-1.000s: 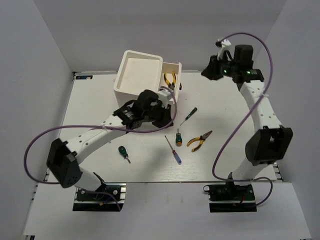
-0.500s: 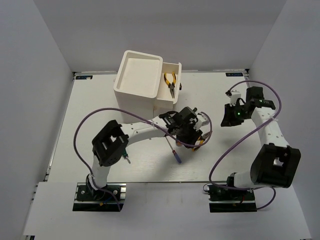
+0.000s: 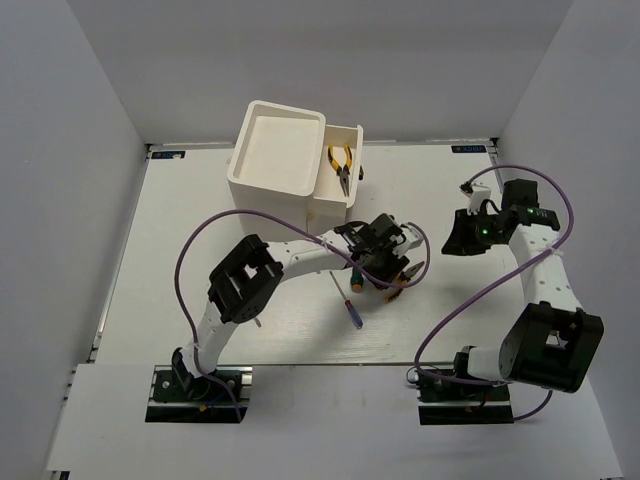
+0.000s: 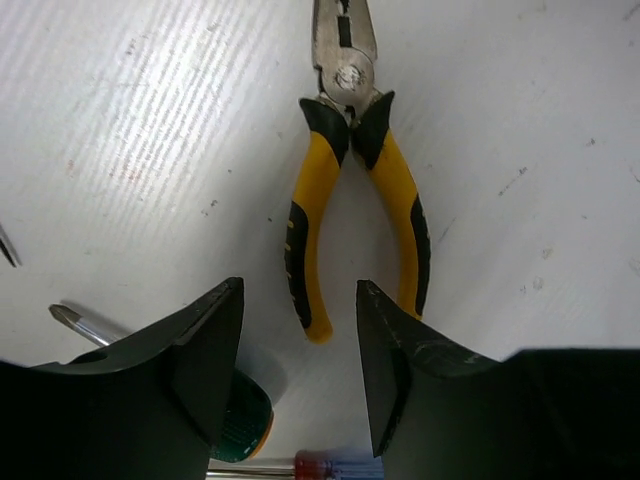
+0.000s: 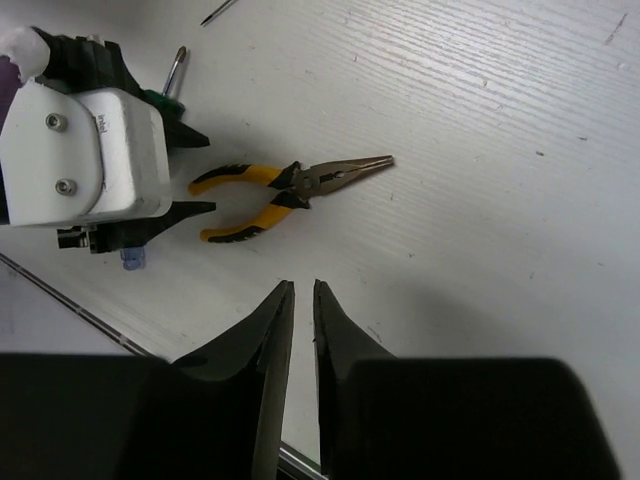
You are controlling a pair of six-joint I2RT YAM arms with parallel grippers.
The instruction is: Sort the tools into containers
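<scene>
Yellow-and-black pliers (image 4: 318, 215) lie flat on the table, jaws pointing away from my left wrist camera. My left gripper (image 4: 300, 370) is open and empty just above them, with the tip of one handle between its fingers. In the top view the left gripper (image 3: 392, 270) covers part of these pliers (image 3: 413, 270). A second pair of pliers (image 3: 341, 166) lies in the pulled-out white drawer (image 3: 352, 140) of the white cabinet (image 3: 277, 150). My right gripper (image 3: 463, 238) hovers to the right, shut and empty (image 5: 298, 290), looking at the table pliers (image 5: 290, 185).
A stubby green-handled screwdriver (image 3: 356, 282) and a thin blue-handled screwdriver (image 3: 351, 308) lie just left of my left gripper; both show in the left wrist view, green (image 4: 243, 420) and blue (image 4: 345, 466). The left arm's purple cable loops over the table's middle.
My left arm has swung from the cabinet front across to the pliers on the table. My right arm has come down from the far back to the table's right middle.
</scene>
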